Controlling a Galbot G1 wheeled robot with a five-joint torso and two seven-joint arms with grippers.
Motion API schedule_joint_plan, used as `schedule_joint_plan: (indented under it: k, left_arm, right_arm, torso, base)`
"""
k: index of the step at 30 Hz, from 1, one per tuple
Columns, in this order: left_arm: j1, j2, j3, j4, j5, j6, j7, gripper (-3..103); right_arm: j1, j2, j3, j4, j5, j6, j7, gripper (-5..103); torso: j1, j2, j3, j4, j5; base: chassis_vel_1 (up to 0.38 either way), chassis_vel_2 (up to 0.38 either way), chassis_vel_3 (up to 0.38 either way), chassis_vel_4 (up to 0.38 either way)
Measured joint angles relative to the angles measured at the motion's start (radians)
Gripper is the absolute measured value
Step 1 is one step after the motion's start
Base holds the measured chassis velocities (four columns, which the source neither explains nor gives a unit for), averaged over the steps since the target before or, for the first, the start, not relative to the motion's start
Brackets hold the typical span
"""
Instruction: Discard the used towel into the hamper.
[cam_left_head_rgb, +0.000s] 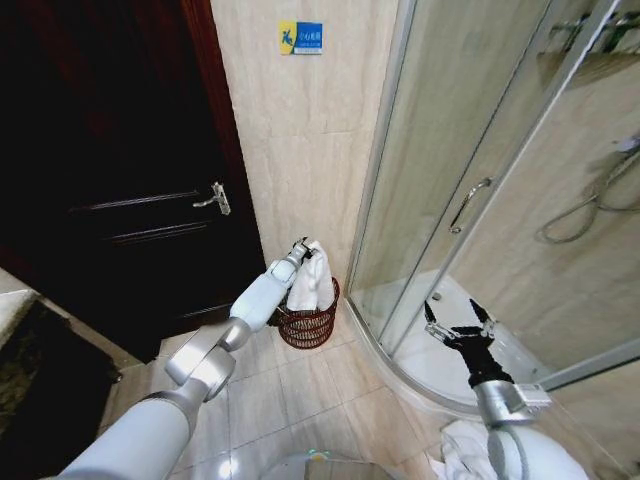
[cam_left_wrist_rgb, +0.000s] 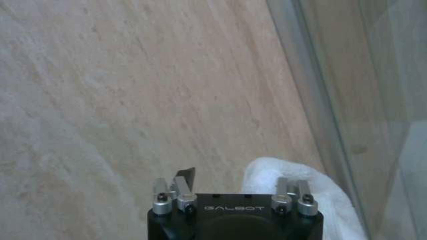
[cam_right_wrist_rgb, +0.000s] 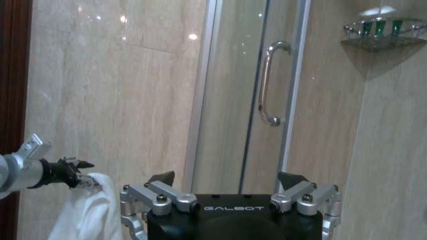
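Against the tiled wall between the dark door (cam_left_head_rgb: 120, 170) and the glass shower enclosure (cam_left_head_rgb: 470, 180), the hamper (cam_left_head_rgb: 308, 322) sits on the floor, and the white towel (cam_left_head_rgb: 312, 278) hangs above it with its lower folds already down inside the basket's rim. The left gripper (cam_left_head_rgb: 302, 249) is stretched out over the hamper and is releasing the towel at its top edge — the right wrist view shows the fingers at the cloth, and the left wrist view shows a bulge of towel beside one fingertip, with the jaws partway open and still opening. The right gripper (cam_left_head_rgb: 459, 330) hangs idle near the shower's curved sill, fingers spread wide and holding nothing.

The risks I would judge from here all come from the release. The hamper is small and light-looking, and the towel is tall relative to it; if the cloth is let go while most of it stands above the rim, it may slump over the edge and drape onto the floor. Terry cloth could also snag on a fingertip — dragging the towel back out, or tipping the basket.
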Motion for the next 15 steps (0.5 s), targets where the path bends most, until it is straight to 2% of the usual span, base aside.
schedule_joint_plan:
  k: [2, 3, 5, 6, 7, 9, 10, 11, 15]
  left_arm:
    - [0.0, 0.001, -0.002, 0.001, 0.014, 0.007, -0.01, 74]
    - [0.0, 0.001, -0.002, 0.001, 0.014, 0.007, -0.01, 74]
    - [0.001, 0.008, -0.003, 0.001, 0.031, 0.023, -0.01, 85]
    - [0.001, 0.013, -0.003, -0.002, 0.037, 0.049, -0.007, 90]
    - [0.001, 0.013, -0.003, -0.002, 0.037, 0.049, -0.007, 90]
    - [-0.002, 0.018, -0.001, -0.013, 0.038, 0.11, 0.0, 98]
    - [-0.005, 0.019, 0.0, -0.019, 0.037, 0.137, 0.002, 98]
    - [-0.005, 0.019, 0.0, -0.019, 0.037, 0.137, 0.002, 98]
    - [-0.014, 0.023, 0.008, -0.053, 0.027, 0.253, 0.045, 100]
  right_arm:
    - [0.0, 0.002, -0.003, 0.002, -0.001, 0.0, 0.0, 100]
    - [0.0, 0.002, -0.003, 0.002, -0.001, 0.0, 0.0, 100]
    - [0.0, 0.002, -0.003, 0.002, -0.002, 0.0, 0.0, 100]
    - [0.0, 0.002, -0.003, 0.002, -0.002, 0.0, 0.0, 100]
    - [0.0, 0.002, -0.003, 0.002, -0.002, 0.0, 0.0, 100]
    - [0.001, 0.0, -0.003, 0.002, -0.002, 0.0, 0.001, 100]
    - [0.002, 0.0, -0.003, 0.002, -0.002, 0.0, 0.002, 100]
    - [0.002, 0.0, -0.003, 0.002, -0.002, 0.0, 0.002, 100]
    - [0.003, 0.001, -0.006, -0.002, -0.004, -0.001, 0.003, 100]
  torso:
    - [0.0, 0.0, 0.0, 0.0, 0.0]
    - [0.0, 0.0, 0.0, 0.0, 0.0]
    - [0.0, 0.0, 0.0, 0.0, -0.0001]
    - [0.0, 0.0, 0.0, 0.0001, 0.0]
    - [0.0, 0.0, 0.0, 0.0001, 0.0]
    - [0.0, 0.0, 0.0, 0.0002, -0.0001]
    - [0.0, 0.0, 0.0, 0.0002, 0.0]
    - [0.0, 0.0, 0.0, 0.0002, 0.0]
    - [0.0, 0.0, 0.0, 0.0, 0.0]
  base:
    - [0.0, 0.0, 0.0, 0.0]
    - [0.0, 0.0, 0.0, 0.0]
    - [0.0, 0.0, 0.0, 0.0]
    - [0.0, 0.0, 0.0, 0.0]
    - [0.0, 0.0, 0.0, 0.0]
    - [0.0, 0.0, 0.0, 0.0]
    - [0.0, 0.0, 0.0, 0.0]
    - [0.0, 0.0, 0.0, 0.0]
    - [0.0, 0.0, 0.0, 0.0]
